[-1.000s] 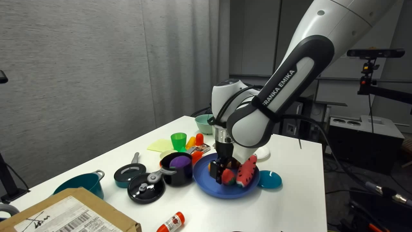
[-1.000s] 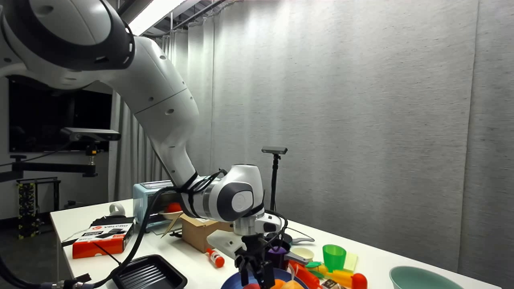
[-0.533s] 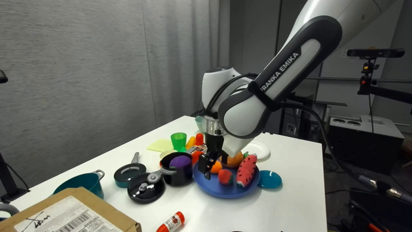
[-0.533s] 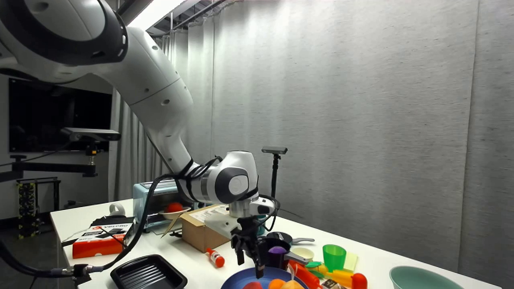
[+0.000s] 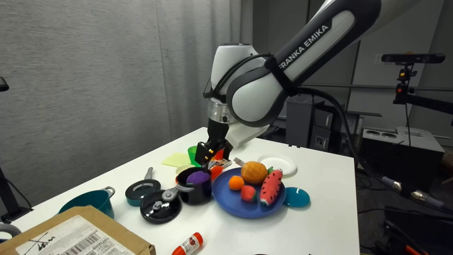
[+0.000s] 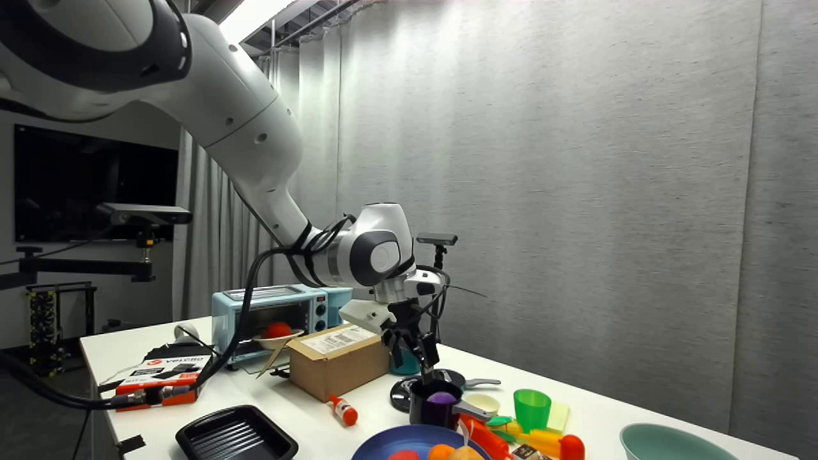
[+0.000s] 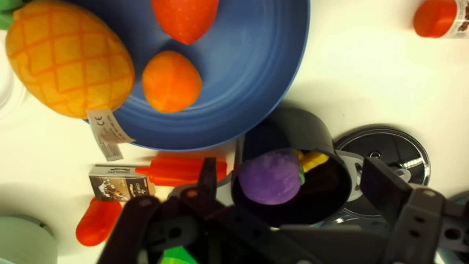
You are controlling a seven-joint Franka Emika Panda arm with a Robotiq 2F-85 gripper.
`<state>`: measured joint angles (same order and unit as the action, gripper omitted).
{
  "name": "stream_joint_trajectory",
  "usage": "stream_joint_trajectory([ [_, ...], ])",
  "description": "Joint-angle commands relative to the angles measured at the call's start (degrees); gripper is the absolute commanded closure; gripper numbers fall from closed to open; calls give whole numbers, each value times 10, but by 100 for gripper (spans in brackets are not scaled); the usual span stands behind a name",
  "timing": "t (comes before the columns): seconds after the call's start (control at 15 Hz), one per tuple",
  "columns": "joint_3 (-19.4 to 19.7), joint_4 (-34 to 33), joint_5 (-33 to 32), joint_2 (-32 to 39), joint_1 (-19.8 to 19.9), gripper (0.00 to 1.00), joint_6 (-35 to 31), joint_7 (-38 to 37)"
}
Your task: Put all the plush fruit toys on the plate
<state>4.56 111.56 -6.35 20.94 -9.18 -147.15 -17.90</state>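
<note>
The blue plate (image 5: 230,207) holds a plush orange (image 5: 236,182), a red strawberry (image 5: 248,194), a watermelon slice (image 5: 271,187) and a pineapple (image 5: 254,172). In the wrist view the pineapple (image 7: 69,62), orange (image 7: 171,81) and strawberry (image 7: 186,18) lie on the plate (image 7: 282,55); the watermelon is out of view there. A purple plush toy (image 7: 271,178) sits in the black pot (image 7: 304,128), with a yellow thing (image 7: 315,160) beside it. My gripper (image 5: 215,156) is open and empty above the pot; in the wrist view its fingers (image 7: 295,170) stand either side of the pot's opening.
A black lid (image 5: 161,207) and pan (image 5: 142,191) lie beside the pot. A red bottle (image 7: 183,171) and small chocolate box (image 7: 117,185) lie near the plate. A green cup (image 6: 532,409), cardboard box (image 6: 339,364) and white dish (image 5: 277,163) stand around.
My gripper has risen off the plate and moved over to the black pot. The plush fruits it was hiding on the plate now show fully.
</note>
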Motion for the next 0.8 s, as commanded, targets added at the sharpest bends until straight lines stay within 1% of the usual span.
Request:
stream_joint_trajectory([
  [0.0,-8,-2,-3,0,6,0,1,-1],
  [0.53,-8,-2,-2,2,7,0,1,-1],
  [0.73,-10,-32,5,23,9,0,17,-5],
])
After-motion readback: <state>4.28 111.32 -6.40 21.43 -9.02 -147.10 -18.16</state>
